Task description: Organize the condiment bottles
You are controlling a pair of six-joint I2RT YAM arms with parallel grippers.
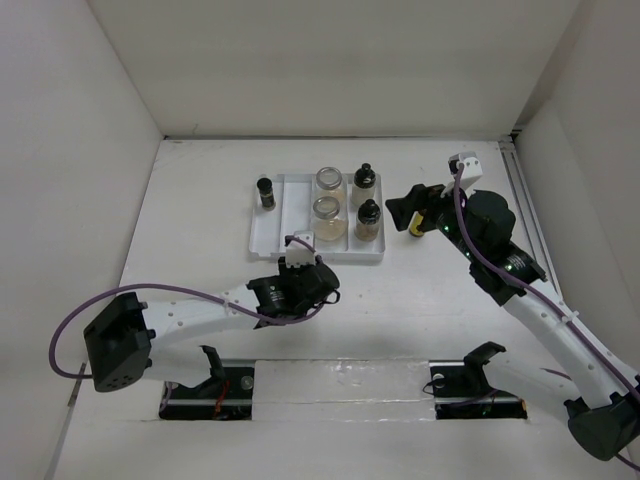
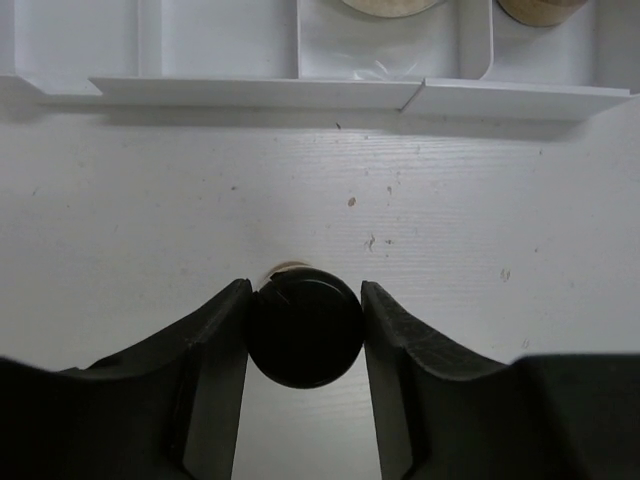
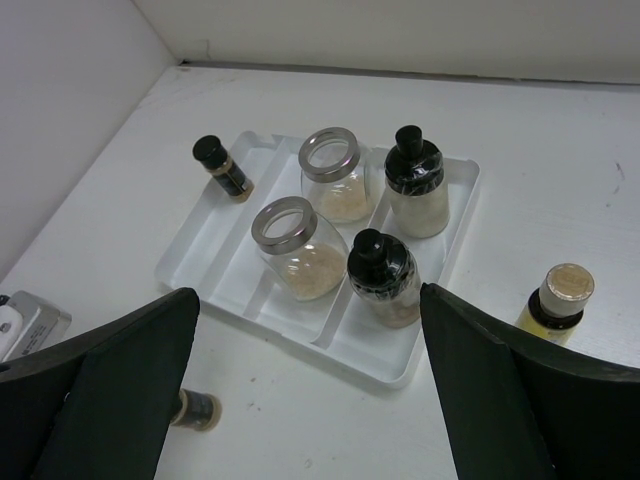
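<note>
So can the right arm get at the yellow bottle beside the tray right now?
Probably yes. The yellow bottle stands alone right of the tray, and the open right claw hangs close by with nothing between them.

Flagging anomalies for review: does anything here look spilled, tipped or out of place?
Nothing looks spilled. Two wide jars in the tray show open silver rims, seemingly lidless, unlike the capped bottles beside them. The yellow bottle stands outside the tray, on its right.
</note>
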